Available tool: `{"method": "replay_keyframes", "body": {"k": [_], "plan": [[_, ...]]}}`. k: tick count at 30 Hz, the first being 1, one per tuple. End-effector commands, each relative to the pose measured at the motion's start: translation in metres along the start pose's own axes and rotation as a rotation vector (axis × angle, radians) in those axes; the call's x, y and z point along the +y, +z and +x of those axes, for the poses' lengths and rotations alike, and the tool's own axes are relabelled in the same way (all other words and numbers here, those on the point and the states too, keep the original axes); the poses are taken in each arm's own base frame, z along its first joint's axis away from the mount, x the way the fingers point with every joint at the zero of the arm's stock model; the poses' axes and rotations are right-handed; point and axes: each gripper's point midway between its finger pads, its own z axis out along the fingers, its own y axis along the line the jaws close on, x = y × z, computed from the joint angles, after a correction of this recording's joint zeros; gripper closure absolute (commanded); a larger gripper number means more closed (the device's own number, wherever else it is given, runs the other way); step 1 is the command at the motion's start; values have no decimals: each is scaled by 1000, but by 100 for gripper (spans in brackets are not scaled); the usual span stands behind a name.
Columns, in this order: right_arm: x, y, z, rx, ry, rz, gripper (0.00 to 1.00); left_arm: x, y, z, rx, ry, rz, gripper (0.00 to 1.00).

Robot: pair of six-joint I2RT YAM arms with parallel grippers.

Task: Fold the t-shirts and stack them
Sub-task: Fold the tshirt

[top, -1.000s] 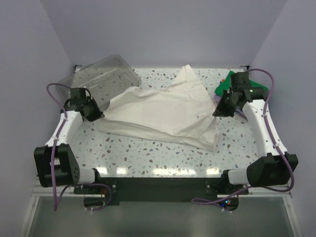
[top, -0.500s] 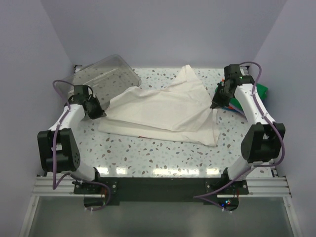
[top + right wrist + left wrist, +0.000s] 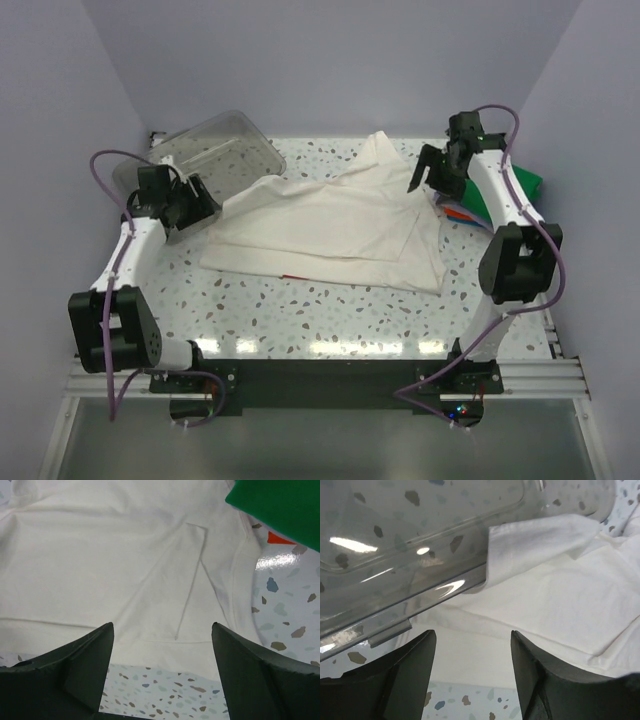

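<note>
The cream-white t-shirt (image 3: 330,225) lies spread and partly folded across the table's middle, one corner reaching the back edge. My left gripper (image 3: 203,208) hovers open at the shirt's left edge next to the tub, nothing between its fingers. In the left wrist view the left gripper (image 3: 472,635) frames the shirt's hem (image 3: 560,595). My right gripper (image 3: 428,182) hangs open over the shirt's right edge. In the right wrist view the right gripper (image 3: 162,626) stands above white cloth (image 3: 100,565). A folded green t-shirt (image 3: 527,186) (image 3: 280,505) lies at the far right with an orange one (image 3: 277,538) under it.
A clear plastic tub (image 3: 205,155) (image 3: 395,540) stands tilted at the back left, its edge touching the white shirt. Purple walls close in three sides. Speckled tabletop (image 3: 330,310) shows in front of the shirt.
Both grippers have gone from shut on the white shirt's edges to open and have let it go. The right arm swung toward the back; the shirt settled flatter.
</note>
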Motion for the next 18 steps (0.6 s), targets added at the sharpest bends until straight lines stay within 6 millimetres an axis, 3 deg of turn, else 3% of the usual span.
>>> {"method": "replay_keyframes", "body": {"k": [1, 2, 4, 5, 6, 7, 8, 10, 11, 13, 18], "plan": [[8, -44, -12, -102, -63, -49, 18, -27, -30, -39, -195, 47, 82, 34], [2, -41, 0, -81, -58, -40, 18, -33, -35, -39, -216, 54, 100, 33], [5, -56, 14, -102, -46, -82, 19, -37, -30, -26, -211, 52, 127, 34], [-1, -44, 33, -66, -35, -88, 20, -42, -23, -12, -178, 48, 146, 35], [1, -53, 40, -83, -34, -116, 21, -45, -20, -5, -157, 46, 165, 36], [3, -50, 51, -62, -21, -145, 21, -48, -16, 0, -143, 42, 176, 37], [-5, -34, 70, -25, -7, -135, 21, -52, -8, 14, -103, 36, 185, 38], [-9, -27, 87, 8, 12, -139, 22, -59, -2, 19, -103, 35, 209, 38], [-15, -18, 101, 44, 22, -128, 22, -67, 4, 35, -66, 48, 229, 38], [-19, -11, 111, 66, 35, -124, 23, -72, 10, 42, -49, 47, 254, 38], [-35, 8, 139, 148, 63, -78, 23, -61, 30, 80, 51, -3, 270, 37]]}}
